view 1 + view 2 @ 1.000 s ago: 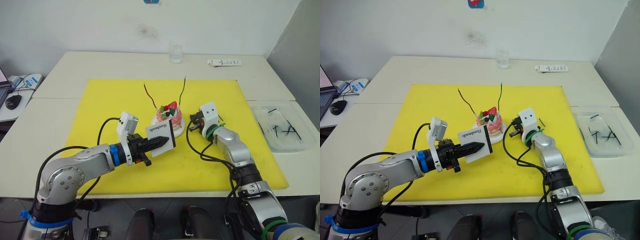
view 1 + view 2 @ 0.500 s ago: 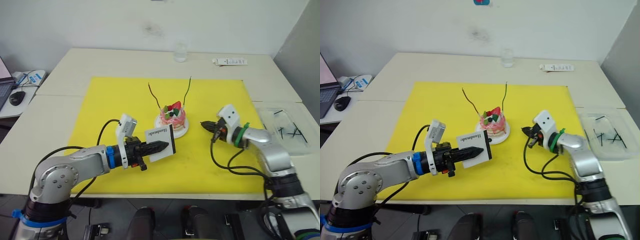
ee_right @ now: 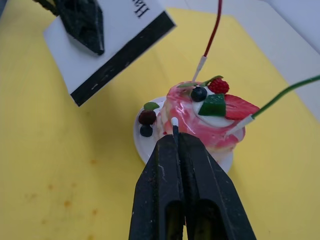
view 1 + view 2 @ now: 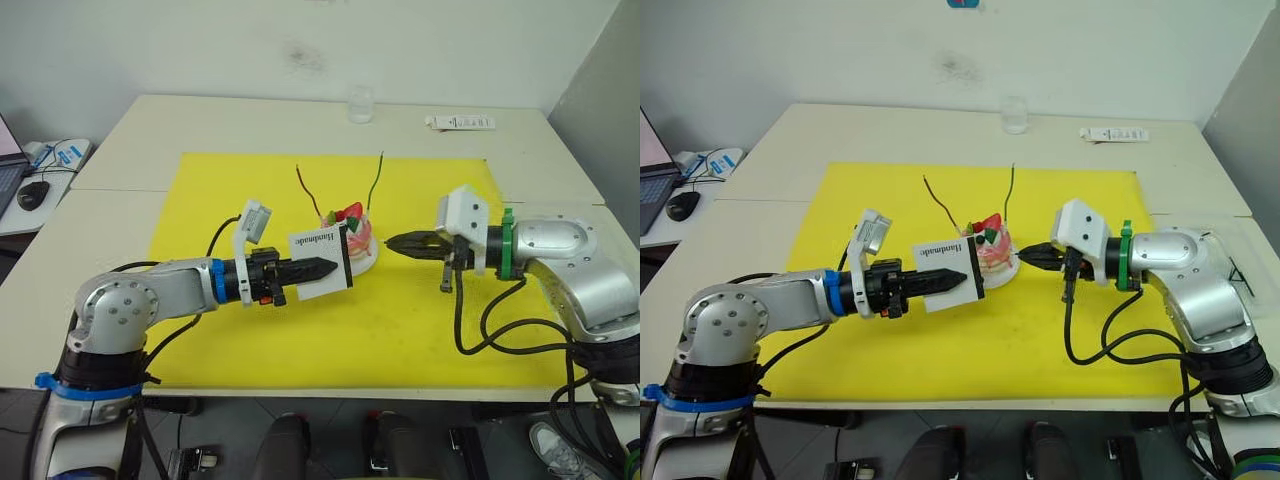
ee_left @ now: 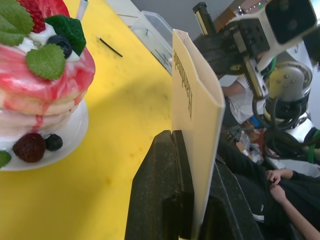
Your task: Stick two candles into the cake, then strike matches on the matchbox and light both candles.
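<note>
**Both tools loaded beside the cake; candles standing**

The cake (image 4: 348,235) sits on its white plate near the middle of the yellow mat (image 4: 200,200) covering the desk (image 4: 150,125). Both candles stand in its top: the red-brown candle (image 4: 308,192) leans toward the robot's left, the green candle (image 4: 375,180) rises on the robot's right side. In the right wrist view their white ends enter the icing beside the strawberry slice.

The left tool (image 4: 318,268) is clenched on the matchbox (image 4: 322,261), held on edge just in front of and to the left of the cake, lettering uppermost and black strip at the right-hand end. The left wrist view shows the fingers (image 5: 160,195) pinching the box about mid-height, clear of the mat.

The right tool (image 4: 400,243) is clenched on a match (image 3: 175,131), whose white tip projects past the fingertips and points at the cake. The tool hangs level, just to the right of the plate, not touching it.

A clear tray (image 4: 560,235) with further matches (image 4: 590,262) lies at the desk's right edge, behind the right arm. A glass (image 4: 360,103) and a white remote (image 4: 459,123) stand at the far side.
</note>
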You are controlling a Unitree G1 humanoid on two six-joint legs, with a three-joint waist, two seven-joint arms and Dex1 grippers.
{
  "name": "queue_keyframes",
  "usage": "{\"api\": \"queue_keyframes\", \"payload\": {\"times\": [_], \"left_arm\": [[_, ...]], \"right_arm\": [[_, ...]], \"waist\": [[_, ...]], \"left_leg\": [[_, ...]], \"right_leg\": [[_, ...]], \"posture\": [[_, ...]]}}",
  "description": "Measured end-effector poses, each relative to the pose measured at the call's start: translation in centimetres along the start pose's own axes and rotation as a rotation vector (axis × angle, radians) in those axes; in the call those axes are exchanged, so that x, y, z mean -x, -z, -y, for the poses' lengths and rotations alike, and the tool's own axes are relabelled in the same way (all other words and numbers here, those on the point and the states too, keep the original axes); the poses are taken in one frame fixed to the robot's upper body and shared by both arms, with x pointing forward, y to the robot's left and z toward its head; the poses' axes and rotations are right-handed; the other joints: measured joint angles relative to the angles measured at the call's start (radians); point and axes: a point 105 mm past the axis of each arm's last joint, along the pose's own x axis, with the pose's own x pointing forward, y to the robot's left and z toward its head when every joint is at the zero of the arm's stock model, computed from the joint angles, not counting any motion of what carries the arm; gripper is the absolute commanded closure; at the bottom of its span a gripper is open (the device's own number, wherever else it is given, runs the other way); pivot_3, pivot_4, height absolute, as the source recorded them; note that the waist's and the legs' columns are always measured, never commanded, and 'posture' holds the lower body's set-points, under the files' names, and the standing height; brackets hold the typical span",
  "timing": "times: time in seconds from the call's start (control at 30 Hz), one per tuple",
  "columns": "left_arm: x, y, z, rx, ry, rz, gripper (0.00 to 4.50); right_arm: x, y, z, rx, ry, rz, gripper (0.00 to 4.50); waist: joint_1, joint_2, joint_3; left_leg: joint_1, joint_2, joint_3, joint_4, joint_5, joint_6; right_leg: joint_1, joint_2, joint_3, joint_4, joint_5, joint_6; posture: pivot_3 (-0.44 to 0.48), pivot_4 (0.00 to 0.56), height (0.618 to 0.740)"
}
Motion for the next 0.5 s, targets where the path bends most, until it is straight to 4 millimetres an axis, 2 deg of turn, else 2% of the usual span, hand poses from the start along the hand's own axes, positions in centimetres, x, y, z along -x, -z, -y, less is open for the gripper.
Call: {"api": "queue_keyframes", "payload": {"times": [0.3,0.5], "left_arm": [[-0.5,0.3,0.1,0.019,0.008,-0.008,4.5],[-0.5,-0.1,-0.1,0.022,0.005,0.012,4.5]], "right_arm": [[-1.1,-1.6,-0.6,0.088,0.002,0.059,4.46],[-1.5,-2.0,-1.2,0.108,-0.019,0.072,4.46]], "waist": [[0.0,0.0,0.0],[0.0,0.0,0.0]], "left_leg": [[0.002,0.001,-0.001,0.001,0.0,0.0],[0.002,0.0,-0.001,0.001,0.0,0.0]], "right_leg": [[0.0,0.0,-0.001,0.004,0.0,0.0],[0.0,0.0,-0.001,0.004,0.0,0.0]], "posture": [[0.0,0.15,0.74],[0.0,0.15,0.74]]}}
